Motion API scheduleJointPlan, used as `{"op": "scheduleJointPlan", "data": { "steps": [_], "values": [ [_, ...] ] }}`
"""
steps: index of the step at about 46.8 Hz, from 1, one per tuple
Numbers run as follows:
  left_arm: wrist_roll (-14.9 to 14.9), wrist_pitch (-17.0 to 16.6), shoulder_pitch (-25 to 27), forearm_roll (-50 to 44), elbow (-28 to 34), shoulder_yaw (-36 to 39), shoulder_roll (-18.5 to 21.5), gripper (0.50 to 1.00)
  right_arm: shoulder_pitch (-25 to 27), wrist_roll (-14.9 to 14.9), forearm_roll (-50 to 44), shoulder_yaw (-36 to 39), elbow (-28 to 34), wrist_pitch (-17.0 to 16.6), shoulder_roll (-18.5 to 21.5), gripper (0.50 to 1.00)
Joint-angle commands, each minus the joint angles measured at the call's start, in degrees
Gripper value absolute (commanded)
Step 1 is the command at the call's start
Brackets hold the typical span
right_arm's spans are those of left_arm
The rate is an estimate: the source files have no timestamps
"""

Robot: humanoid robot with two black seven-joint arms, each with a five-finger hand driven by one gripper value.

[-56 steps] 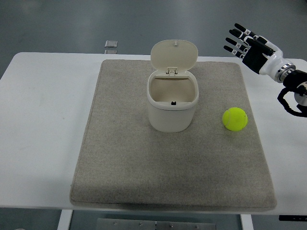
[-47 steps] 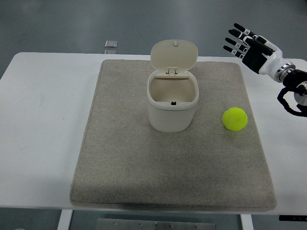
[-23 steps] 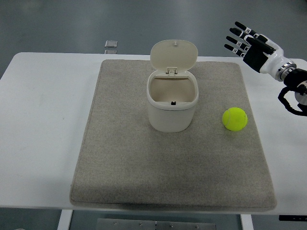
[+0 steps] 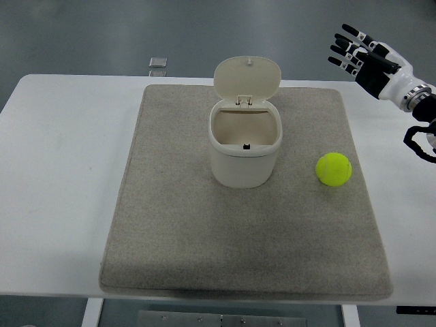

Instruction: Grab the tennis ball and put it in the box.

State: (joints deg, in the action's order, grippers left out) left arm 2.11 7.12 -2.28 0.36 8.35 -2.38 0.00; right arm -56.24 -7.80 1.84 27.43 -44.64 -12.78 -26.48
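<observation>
A yellow-green tennis ball [image 4: 334,169] lies on the right part of the grey mat [image 4: 170,238]. A cream box [image 4: 244,144] with its hinged lid standing open sits at the mat's middle, its inside empty. My right hand [image 4: 354,53] hovers high at the upper right, well behind and to the right of the ball, fingers spread and holding nothing. The left arm does not show.
The mat covers most of the white table [image 4: 61,177]. A small grey square object [image 4: 158,63] lies just past the table's far edge. Bare mat stretches in front of the box and ball.
My right hand has drifted up and to the right, away from the ball. Ball and box have not moved.
</observation>
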Motion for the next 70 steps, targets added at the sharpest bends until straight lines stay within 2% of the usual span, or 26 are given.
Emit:
{"op": "scheduleJointPlan", "data": {
  "steps": [1, 9, 15, 25, 31, 46, 55, 70],
  "values": [
    [0.0, 0.0, 0.0, -0.01, 0.0, 0.01, 0.0, 0.996, -0.01, -0.02, -1.13, -0.36, -0.01, 0.03, -0.33, 0.915],
    [0.0, 0.0, 0.0, -0.01, 0.0, 0.01, 0.0, 0.996, 0.08, -0.02, -1.57, -0.44, -0.44, -0.49, -1.99, 0.915],
    [0.0, 0.0, 0.0, -0.01, 0.0, 0.01, 0.0, 0.996, 0.25, 0.06, -2.97, -0.71, -2.2, -1.64, -5.6, 0.915],
    [0.0, 0.0, 0.0, -0.01, 0.0, 0.01, 0.0, 0.996, 0.34, 0.06, -11.14, -0.71, -6.42, -1.64, -7.97, 0.915],
    [0.0, 0.0, 0.0, -0.01, 0.0, 0.01, 0.0, 0.996, 0.78, -0.29, -20.01, -0.8, -10.99, -1.55, -10.34, 0.913],
    [0.0, 0.0, 0.0, -0.01, 0.0, 0.01, 0.0, 0.996, 1.84, -4.06, -36.98, -2.82, -17.49, -3.48, -17.37, 0.911],
    [0.0, 0.0, 0.0, -0.01, 0.0, 0.01, 0.0, 0.996, 1.84, -8.28, -47.09, -3.96, -21.98, -5.33, -22.03, 0.909],
    [0.0, 0.0, 0.0, -0.01, 0.0, 0.01, 0.0, 0.996, 2.54, -11.27, -63.26, -5.98, -26.72, -6.38, -23.8, 0.907]
  ]
}}
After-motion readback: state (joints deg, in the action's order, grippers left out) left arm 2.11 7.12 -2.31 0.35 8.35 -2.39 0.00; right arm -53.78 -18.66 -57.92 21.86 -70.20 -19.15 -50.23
